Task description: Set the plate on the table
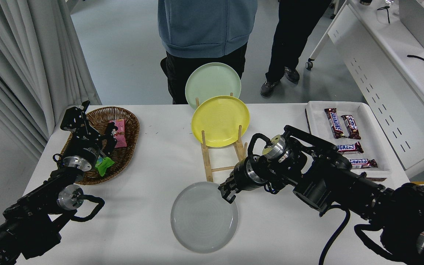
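The light-grey plate (pixel 204 217) lies flat or nearly flat on the white table (pixel 153 165), in front of the wooden rack (pixel 208 162). My right gripper (pixel 227 194) is shut on the plate's far right rim, low over the table. The yellow plate (pixel 220 120) and the pale green plate (pixel 212 82) stand upright in the rack behind it. My left arm is parked at the lower left, with its gripper (pixel 77 116) by the wicker basket.
A wicker basket (pixel 125 154) with snack packets sits at the left. A white tray (pixel 366 110) with chocolate bars sits at the right. Two people stand at the far side. A white perforated desk (pixel 381 92) with a laptop stands at the far right.
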Available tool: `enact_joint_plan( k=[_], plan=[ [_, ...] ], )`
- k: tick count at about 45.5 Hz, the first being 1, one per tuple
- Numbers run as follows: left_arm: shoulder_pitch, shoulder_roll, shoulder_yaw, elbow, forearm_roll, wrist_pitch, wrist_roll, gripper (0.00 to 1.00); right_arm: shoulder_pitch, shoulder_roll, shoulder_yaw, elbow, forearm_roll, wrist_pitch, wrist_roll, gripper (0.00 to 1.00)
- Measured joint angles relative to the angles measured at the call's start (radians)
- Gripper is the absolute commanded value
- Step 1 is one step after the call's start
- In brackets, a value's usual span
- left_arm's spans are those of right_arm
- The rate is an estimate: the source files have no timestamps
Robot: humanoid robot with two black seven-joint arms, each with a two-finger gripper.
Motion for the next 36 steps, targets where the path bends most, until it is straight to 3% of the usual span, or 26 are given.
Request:
enact_joint_plan(
  k=[36],
  plan=[
    [0.000, 0.000, 0.000, 0.000, 0.000, 0.000, 0.000, 1.00, -0.095, 0.000, 0.074, -0.013, -0.097, 0.000, 0.005, 0.00]
  ],
)
